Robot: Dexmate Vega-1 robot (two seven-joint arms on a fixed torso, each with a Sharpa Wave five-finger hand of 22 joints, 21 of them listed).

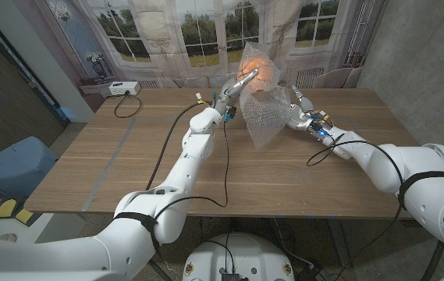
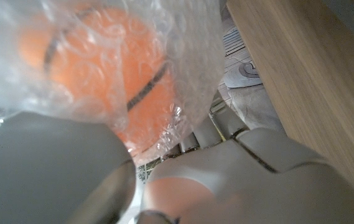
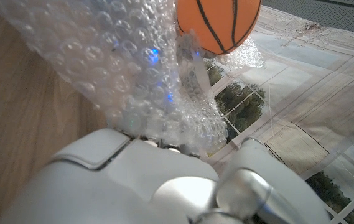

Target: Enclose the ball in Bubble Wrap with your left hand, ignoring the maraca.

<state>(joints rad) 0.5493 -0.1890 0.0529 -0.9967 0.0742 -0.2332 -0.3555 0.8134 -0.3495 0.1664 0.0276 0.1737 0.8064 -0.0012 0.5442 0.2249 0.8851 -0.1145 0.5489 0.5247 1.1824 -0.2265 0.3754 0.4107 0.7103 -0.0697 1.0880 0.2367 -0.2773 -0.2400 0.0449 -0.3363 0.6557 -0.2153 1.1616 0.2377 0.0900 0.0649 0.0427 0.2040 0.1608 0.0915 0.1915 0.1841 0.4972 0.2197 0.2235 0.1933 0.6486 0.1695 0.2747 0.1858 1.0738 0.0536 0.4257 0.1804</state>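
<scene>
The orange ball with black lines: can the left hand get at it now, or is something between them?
Probably yes: the left hand already holds the orange ball with black lines aloft, with only the clear bubble wrap sheet between them.

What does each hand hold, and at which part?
Left hand holds the ball through the bubble wrap, at its near left side. Right hand holds nothing, beside the wrap's side edge.

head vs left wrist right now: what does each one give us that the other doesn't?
Head view alone: both arms over the wooden table, the right hand beside the bubble wrap's lower part, and the left hand lifted at the ball. Left wrist view alone: the black seam lines on the orange ball under the wrap, seen close, with the table's edge beside it. Both share the ball covered by wrap, the left hand and the table.
</scene>
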